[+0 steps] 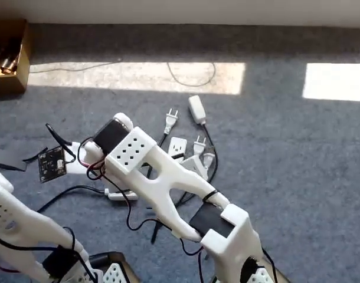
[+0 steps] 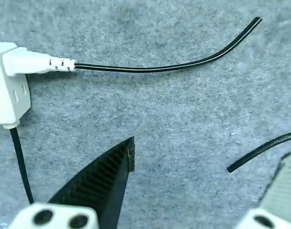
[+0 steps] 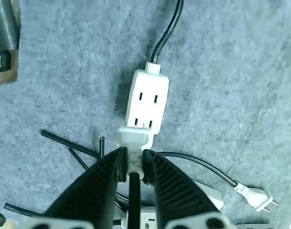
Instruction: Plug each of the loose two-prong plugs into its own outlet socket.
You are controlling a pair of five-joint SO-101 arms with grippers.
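My right gripper [image 3: 133, 160] is shut on a white two-prong plug [image 3: 133, 139] whose front meets the near sockets of a white outlet block [image 3: 146, 101] with a black cord. Another loose plug [image 3: 254, 195] lies off to the side. My left gripper [image 2: 210, 152] hangs open over bare carpet, beside a second white outlet block [image 2: 9, 93] that has a white plug [image 2: 33, 62] seated in it. In the high view, loose plugs [image 1: 170, 121] [image 1: 199, 144] lie near a square outlet [image 1: 177, 145] and a white adapter [image 1: 196, 109], beyond the right arm [image 1: 162, 171].
Grey carpet covers the floor. A wooden box [image 1: 9, 59] stands at the far left, and a small circuit board [image 1: 51, 164] lies by the right arm's wrist. Black cords [image 2: 183, 59] with cut ends trail across the carpet. A white outlet strip [image 1: 118, 194] lies under the arm.
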